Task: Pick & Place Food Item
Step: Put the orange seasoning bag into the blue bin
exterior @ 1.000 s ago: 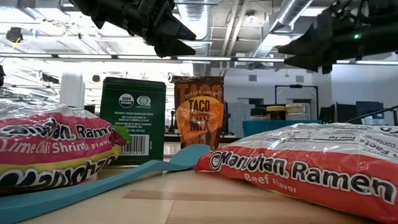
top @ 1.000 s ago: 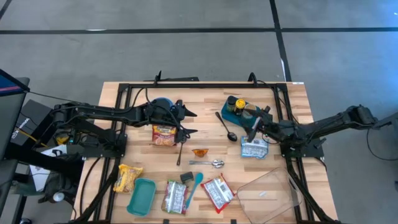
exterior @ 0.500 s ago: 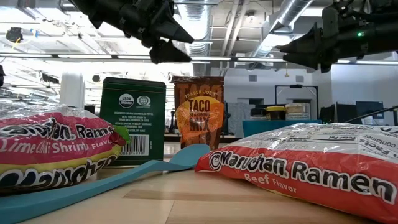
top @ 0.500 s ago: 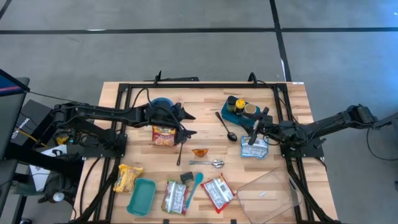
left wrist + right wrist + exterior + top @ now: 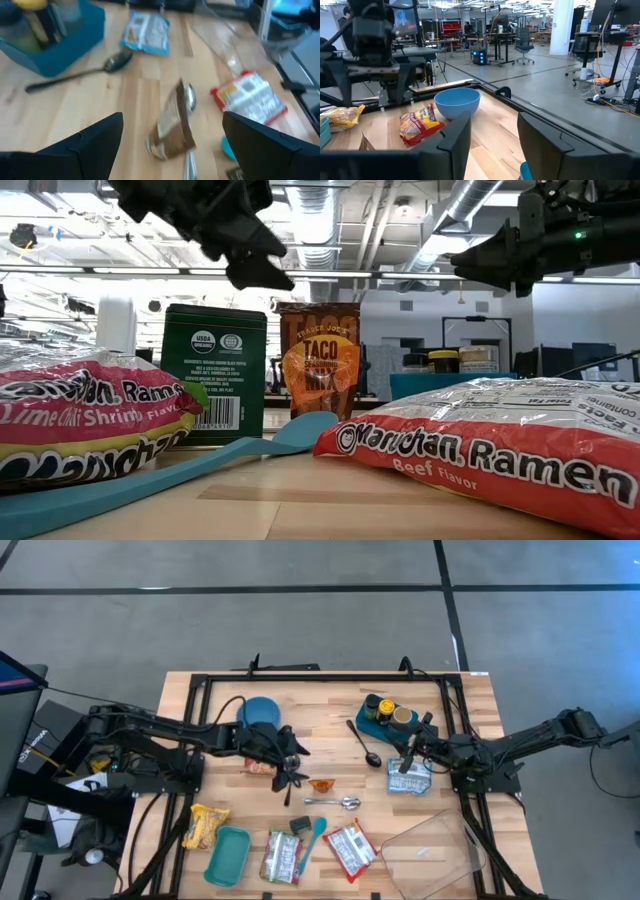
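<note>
Table (image 5: 470, 700): two ramen packs (image 5: 350, 849), one bowl (image 5: 259, 711).

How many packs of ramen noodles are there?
2 that read as ramen: the lime chili shrimp pack and the beef pack, at the table's front edge, either side of the teal spatula. Some other packets' labels are unreadable, so more may be there.
</note>
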You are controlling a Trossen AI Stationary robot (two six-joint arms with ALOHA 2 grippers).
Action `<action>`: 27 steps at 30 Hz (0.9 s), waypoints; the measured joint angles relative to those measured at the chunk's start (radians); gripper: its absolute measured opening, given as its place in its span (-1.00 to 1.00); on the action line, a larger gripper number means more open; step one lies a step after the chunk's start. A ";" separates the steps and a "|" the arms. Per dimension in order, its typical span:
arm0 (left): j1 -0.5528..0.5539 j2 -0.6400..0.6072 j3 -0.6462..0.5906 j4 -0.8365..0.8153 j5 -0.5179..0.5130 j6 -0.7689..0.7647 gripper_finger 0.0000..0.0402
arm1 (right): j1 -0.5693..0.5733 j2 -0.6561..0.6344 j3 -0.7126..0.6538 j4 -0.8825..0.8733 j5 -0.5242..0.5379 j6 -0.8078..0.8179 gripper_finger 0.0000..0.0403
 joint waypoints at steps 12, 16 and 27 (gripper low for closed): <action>-0.058 0.000 -0.091 0.092 -0.142 0.054 0.68 | 0.000 0.000 0.000 0.000 0.000 0.000 -0.23; -0.097 0.000 -0.092 0.091 -0.249 0.081 0.68 | 0.000 0.000 0.000 0.000 0.000 0.000 -0.23; -0.210 0.070 -0.092 0.114 -0.411 0.082 0.68 | 0.000 0.001 0.000 0.000 0.000 0.000 -0.23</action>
